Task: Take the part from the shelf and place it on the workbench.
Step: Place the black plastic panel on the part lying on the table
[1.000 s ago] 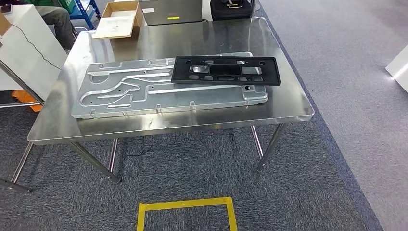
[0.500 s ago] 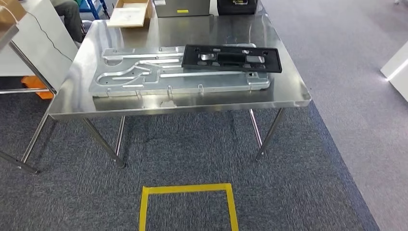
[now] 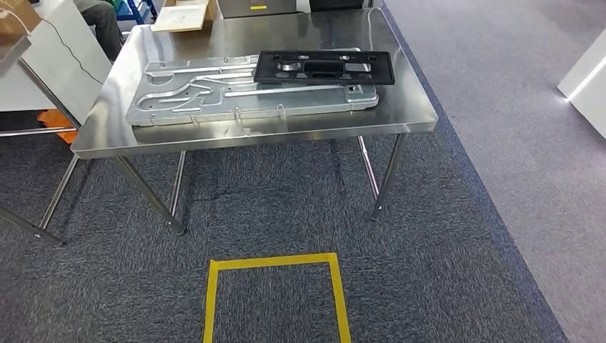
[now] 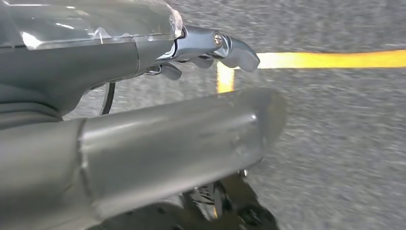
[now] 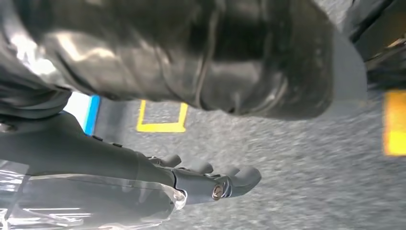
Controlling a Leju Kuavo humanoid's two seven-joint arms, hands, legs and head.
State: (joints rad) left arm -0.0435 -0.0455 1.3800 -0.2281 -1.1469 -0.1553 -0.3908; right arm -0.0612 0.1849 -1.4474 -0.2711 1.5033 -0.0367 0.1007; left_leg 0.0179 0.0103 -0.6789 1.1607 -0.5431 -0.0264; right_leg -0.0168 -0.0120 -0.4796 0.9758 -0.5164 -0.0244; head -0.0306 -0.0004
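Steel workbench [image 3: 179, 139] as landmark, head view. Beyond its far left corner a seated person's leg [image 3: 100, 18] is partly visible beside a white panel [image 3: 50, 68]; an orange object [image 3: 53, 118] lies on the floor beneath that panel. On the far edge of the bench top sits an open cardboard box [image 3: 182, 14]. A large silver metal plate [image 3: 214, 100] with raised channels lies flat across the middle of the bench, its long side parallel to the near edge. The black part [image 3: 325, 66], a flat rectangular frame with cut-outs, rests on the far right portion of that plate, touching it and overhanging its far edge slightly. On the grey carpet in front of the bench, a square outlined in yellow tape [image 3: 275, 261] marks the floor. Left wrist view: the left hand [image 4: 143, 110] hangs above the carpet with its fingers [image 4: 234, 50] loosely curled, holding nothing. Right wrist view: the right hand [image 5: 201, 143] likewise hangs over the carpet, fingers [image 5: 239, 177] slightly bent and apart, with nothing in its grasp.
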